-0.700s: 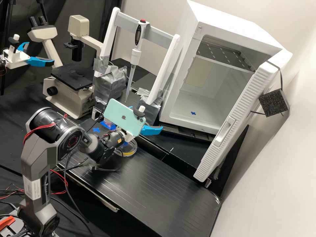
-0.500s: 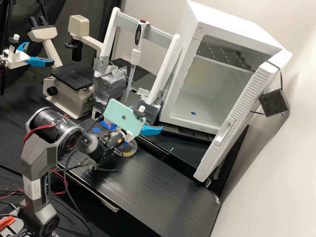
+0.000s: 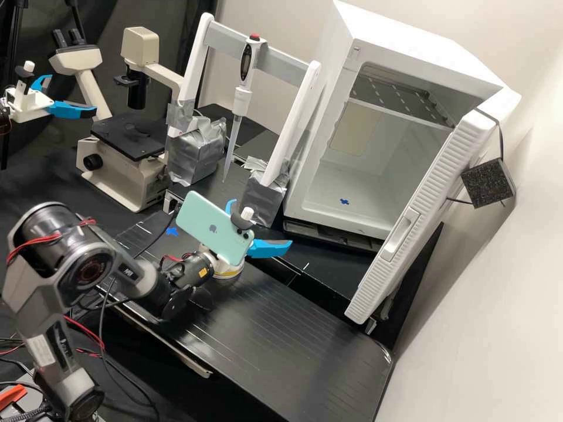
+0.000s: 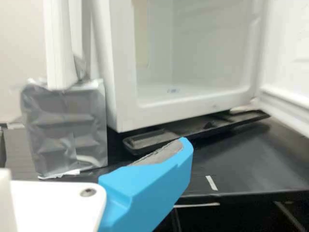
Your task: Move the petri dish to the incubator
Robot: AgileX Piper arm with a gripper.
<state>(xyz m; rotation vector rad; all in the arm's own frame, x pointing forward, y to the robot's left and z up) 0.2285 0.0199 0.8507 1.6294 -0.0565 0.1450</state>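
I'm holding my white gripper [image 3: 263, 223] up in front of the incubator [image 3: 321, 132], and my jaws are standing apart, released. My bright blue finger [image 4: 149, 186] is tapering to a blunt, angled tip with a rough grey pad. The petri dish [image 3: 227, 275], round and shallow with a yellow band, is lying on the black, finely lined bench [image 3: 305, 328], in front of the incubator and well apart from it. The incubator is gaping, its ribbed white door [image 3: 419, 208] hanging open at the right, a slotted metal shelf [image 3: 404, 101] crossing its upper part and a blue tape cross [image 3: 344, 201] marking its floor. Left of the incubator, a white stand [image 3: 293, 120] with crumpled silver wrapping at its feet is holding a pipette [image 3: 242, 99]; farther left, a cream microscope [image 3: 111, 170] is standing. A dark gap is running between my bench and the incubator. The mint-green phone [image 3: 208, 225] on my mount is partly covering my other finger, and my own body is cutting off the dish's upper part.
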